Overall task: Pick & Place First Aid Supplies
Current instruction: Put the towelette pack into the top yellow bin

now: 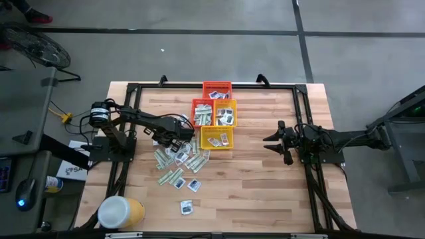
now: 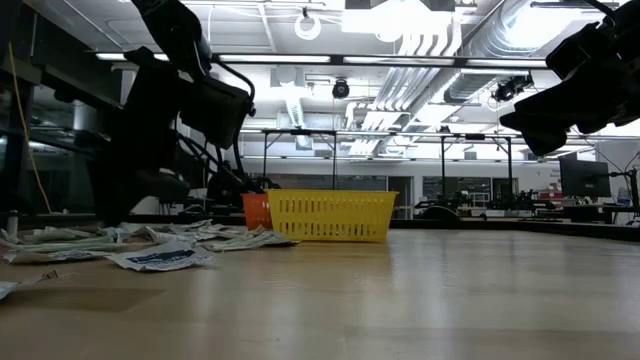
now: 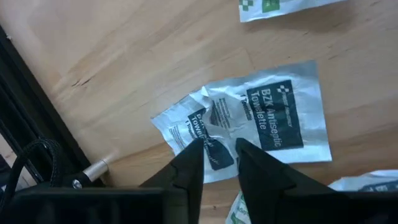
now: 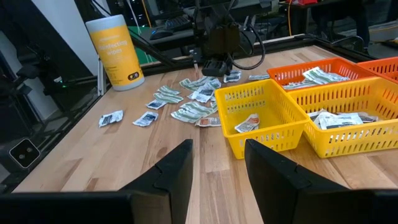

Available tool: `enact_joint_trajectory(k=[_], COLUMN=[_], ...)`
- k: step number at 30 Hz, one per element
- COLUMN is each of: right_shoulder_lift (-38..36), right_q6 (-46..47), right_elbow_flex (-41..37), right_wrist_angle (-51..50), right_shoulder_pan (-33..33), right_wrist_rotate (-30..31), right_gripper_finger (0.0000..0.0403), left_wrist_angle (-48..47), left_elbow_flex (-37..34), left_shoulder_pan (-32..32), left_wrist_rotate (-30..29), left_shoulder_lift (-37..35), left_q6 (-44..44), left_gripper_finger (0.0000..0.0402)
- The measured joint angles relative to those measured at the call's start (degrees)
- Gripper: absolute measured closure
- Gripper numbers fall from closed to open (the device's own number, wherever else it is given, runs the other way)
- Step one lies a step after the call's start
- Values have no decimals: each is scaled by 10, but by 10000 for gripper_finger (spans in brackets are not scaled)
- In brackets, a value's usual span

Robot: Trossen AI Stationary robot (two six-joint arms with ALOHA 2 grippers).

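Several small flat packets, pale green-and-white strips and white squares with dark blue marks, lie in a loose pile (image 1: pixel 176 159) on the wooden table, left of centre. My left gripper (image 1: pixel 174 142) points down into the far part of this pile. In its wrist view it (image 3: pixel 219 155) is closing over a crumpled white-and-blue packet (image 3: pixel 199 124), which lies beside a flat one printed "BZK Antiseptic Towelette" (image 3: pixel 283 115). My right gripper (image 1: pixel 268 142) waits open above the table's right half, and its fingers (image 4: pixel 217 162) hold nothing. My left gripper is about to pinch the crumpled white-and-blue packet at its near edge (image 3: pixel 219 146) between its two fingertips. It comes from above, pointing down. The foil is creased below the fingers. The packet lies on the table, partly under the flat towelette packet.
A red basket (image 1: pixel 217 88), two orange baskets (image 1: pixel 202 111) (image 1: pixel 226 113) and a yellow basket (image 1: pixel 217 138) stand by the far middle edge, with packets inside. A big yellow tub with a white lid (image 1: pixel 119 212) stands at the near left corner. Stray packets (image 1: pixel 187 208) lie near it.
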Motion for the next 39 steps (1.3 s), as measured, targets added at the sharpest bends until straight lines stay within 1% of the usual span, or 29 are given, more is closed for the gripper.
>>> enact_joint_trajectory(k=[11,19,25,30,36,39], right_shoulder_lift=[0,0,0,0,0,0], right_q6=[0,0,0,0,0,0], right_elbow_flex=[0,0,0,0,0,0], right_wrist_angle=[0,0,0,0,0,0], right_shoulder_pan=[0,0,0,0,0,0], right_wrist_rotate=[0,0,0,0,0,0], right_gripper_finger=[263,263,263,263,263,263], left_wrist_angle=[-3,-12,-43,-53,-48,-31], left_elbow_flex=[0,0,1,1,1,1], left_shoulder_pan=[-2,-2,-2,-2,-2,-2], left_wrist_rotate=[13,11,4,-17,-47,-56], left_shoulder_lift=[0,-22,-60,-99,-139,-152], left_q6=[37,53,66,77,137,187], left_gripper_finger=[396,399,400,400,401,401])
